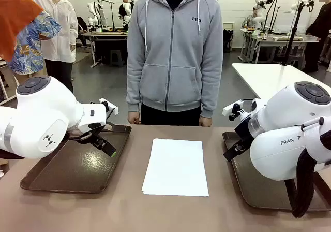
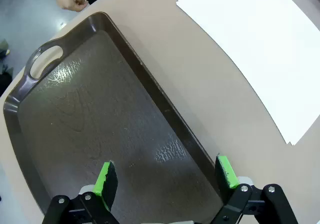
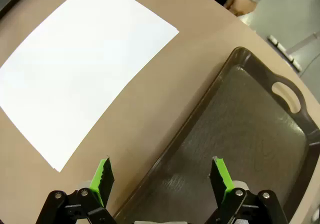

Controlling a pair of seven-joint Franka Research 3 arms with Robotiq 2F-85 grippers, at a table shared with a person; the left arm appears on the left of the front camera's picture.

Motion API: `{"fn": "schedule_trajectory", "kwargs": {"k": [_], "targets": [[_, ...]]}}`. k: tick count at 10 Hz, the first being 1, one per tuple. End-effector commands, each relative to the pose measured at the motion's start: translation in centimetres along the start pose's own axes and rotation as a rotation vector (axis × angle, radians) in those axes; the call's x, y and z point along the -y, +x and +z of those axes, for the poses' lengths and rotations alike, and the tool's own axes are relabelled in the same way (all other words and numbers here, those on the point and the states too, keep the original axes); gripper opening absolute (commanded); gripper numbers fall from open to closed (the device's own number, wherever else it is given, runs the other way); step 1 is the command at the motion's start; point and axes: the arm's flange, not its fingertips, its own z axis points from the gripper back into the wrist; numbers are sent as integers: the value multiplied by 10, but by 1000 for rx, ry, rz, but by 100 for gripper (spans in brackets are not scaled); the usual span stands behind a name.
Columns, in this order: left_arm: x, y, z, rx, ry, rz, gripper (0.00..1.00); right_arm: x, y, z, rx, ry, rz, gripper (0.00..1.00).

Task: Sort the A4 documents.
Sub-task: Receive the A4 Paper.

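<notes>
White arms come in from both sides of the brown counter [image 1: 129, 206], elbows bent and wrists angled down. The left end effector [image 2: 165, 173] hangs tilted over the near part of the left tray [image 1: 62, 175], its 2 green-padded fingers spread wide with nothing between them. 1 finger is above the tray floor, the other about over the long rim that faces the paper. The right end effector [image 3: 161, 176] is likewise spread and holds nothing. It straddles the inner rim of the right tray [image 1: 258, 190], with 1 finger over bare counter and 1 over the tray floor.

The A4 documents [image 1: 176, 165] lie flat in a stack mid-counter, between the 2 trays and touching neither. A strip of bare counter runs along each long side. In the left wrist view, at 1 corner, the sheet edges sit slightly offset. A person [image 1: 175, 56] in a grey hoodie stands at the far edge, arms down, hands near the counter's rim and apart from the paper.
</notes>
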Motion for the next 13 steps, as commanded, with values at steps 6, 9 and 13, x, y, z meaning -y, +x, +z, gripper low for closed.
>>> {"fn": "schedule_trajectory", "kwargs": {"k": [6,9,13], "targets": [[0,0,0,0,0,0,100,0,0,0,0,0,0,100],[0,0,0,0,0,0,100,0,0,0,0,0,0,100],[0,0,0,0,0,0,100,0,0,0,0,0,0,100]]}}
